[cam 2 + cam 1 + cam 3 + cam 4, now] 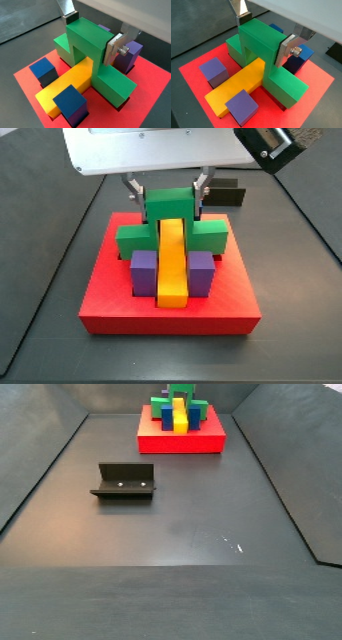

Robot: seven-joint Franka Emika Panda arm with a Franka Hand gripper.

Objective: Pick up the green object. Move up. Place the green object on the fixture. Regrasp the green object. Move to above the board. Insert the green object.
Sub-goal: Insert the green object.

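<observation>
The green object is held just above its slot in the red board, with its raised middle straddling the yellow bar and its side arms low over the board. My gripper is above the board and shut on the raised middle, one silver finger flat against each side. This also shows in a wrist view and a side view. The fixture stands bare on the floor, well away from the board.
Two purple cubes and two blue cubes flank the yellow bar on the board. The dark walls of the work cell enclose the floor on both sides.
</observation>
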